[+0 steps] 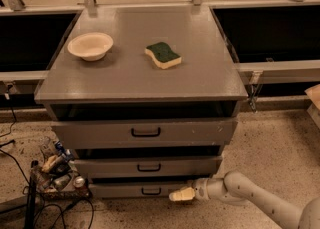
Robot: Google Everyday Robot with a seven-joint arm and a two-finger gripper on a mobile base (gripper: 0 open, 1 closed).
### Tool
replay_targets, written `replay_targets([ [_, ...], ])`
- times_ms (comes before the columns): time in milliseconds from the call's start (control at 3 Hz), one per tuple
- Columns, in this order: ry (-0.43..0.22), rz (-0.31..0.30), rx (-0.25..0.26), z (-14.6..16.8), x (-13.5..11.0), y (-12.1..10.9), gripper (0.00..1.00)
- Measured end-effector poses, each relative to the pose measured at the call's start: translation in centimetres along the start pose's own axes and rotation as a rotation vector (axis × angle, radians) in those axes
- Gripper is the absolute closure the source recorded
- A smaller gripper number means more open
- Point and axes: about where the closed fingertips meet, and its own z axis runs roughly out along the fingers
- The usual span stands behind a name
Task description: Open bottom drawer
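The bottom drawer [120, 190] is the slimmest grey front at the foot of the grey cabinet, with a small black bar handle [151, 191]. It looks closed, or nearly so. My gripper [176, 194] reaches in low from the right on a white arm and sits just right of that handle, right in front of the drawer front. Its cream fingers [181, 193] point left toward the handle. The middle drawer [147, 167] and the tallest top drawer [145, 132] are above it.
On the cabinet top [135, 73] lie a cream bowl [90, 46] and a green-and-yellow sponge [163, 55]. A pile of cables and small objects [55, 170] sits on the speckled floor to the cabinet's left. Dark shelving flanks both sides.
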Motion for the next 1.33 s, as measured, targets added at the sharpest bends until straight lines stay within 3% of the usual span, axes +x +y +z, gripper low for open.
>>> replay_targets([
  [333,-0.016,-0.013,0.091,0.4,-0.4,-0.3,0.0],
  [667,-0.027,-0.019,0.145,0.6,-0.9,-0.5,0.0],
  [1000,-0.028,-0.02,0.151,0.6,-1.0,-0.5,0.0],
  [1333,-0.064,0.017,0.123,3.5,-2.3,-1.8,0.0],
])
